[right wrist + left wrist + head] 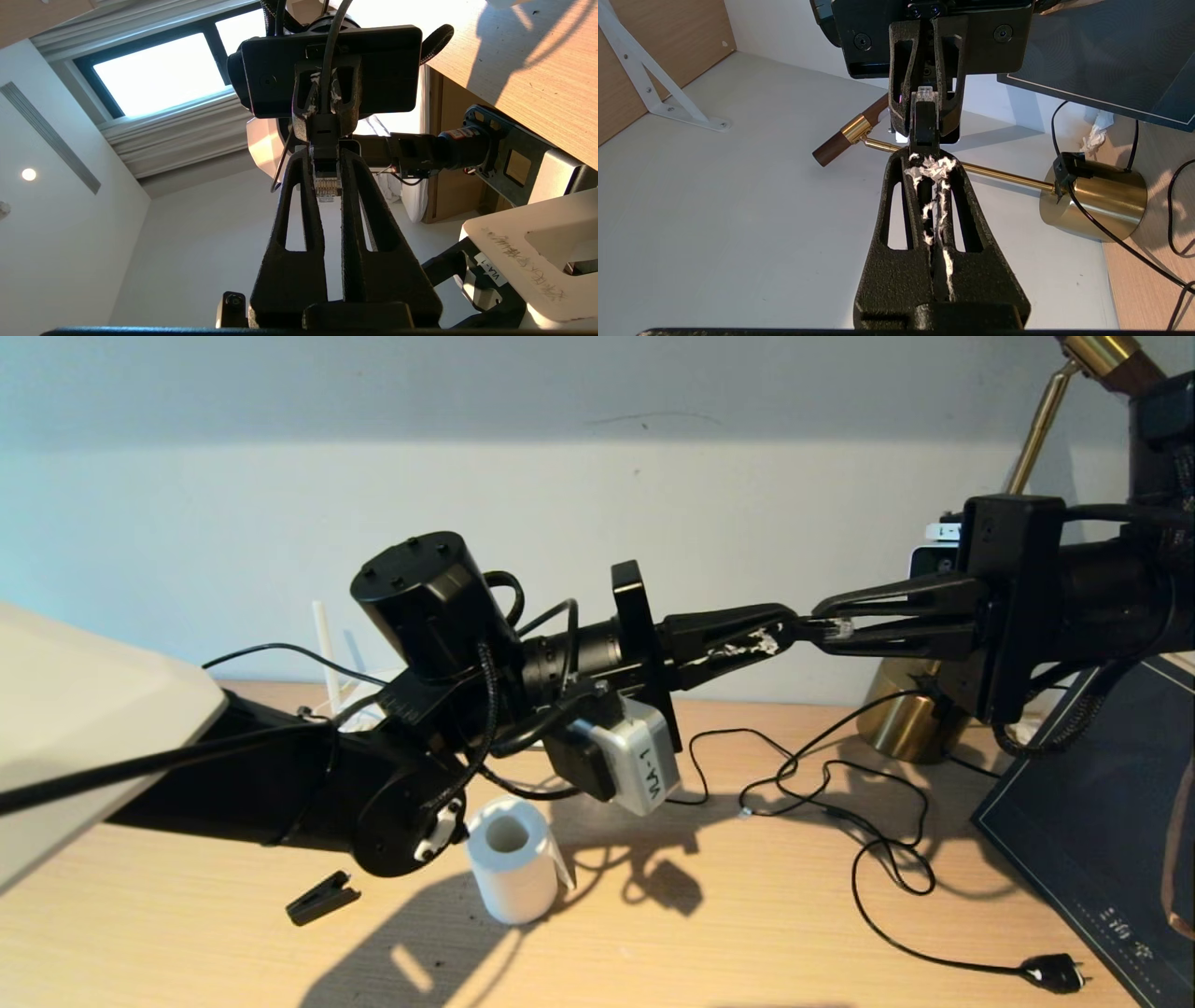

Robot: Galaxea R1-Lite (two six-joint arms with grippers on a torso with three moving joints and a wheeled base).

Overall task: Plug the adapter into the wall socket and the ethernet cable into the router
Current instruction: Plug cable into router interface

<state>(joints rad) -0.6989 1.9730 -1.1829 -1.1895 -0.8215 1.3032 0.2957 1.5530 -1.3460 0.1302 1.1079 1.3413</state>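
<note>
Up in mid-air over the desk (653,933), left gripper (780,637) and right gripper (826,627) meeting tip to tip. Both pinching the ethernet cable (924,122) at its plug: left closed on the black boot, right narrowed onto the clear connector (327,185). Down below, a paper roll (512,859), a small black clip (322,898), a thin cord with two-pin plug (1055,973), and a brass lamp base (910,723). Behind the left arm, white router antennas (325,653) only partly visible.
</note>
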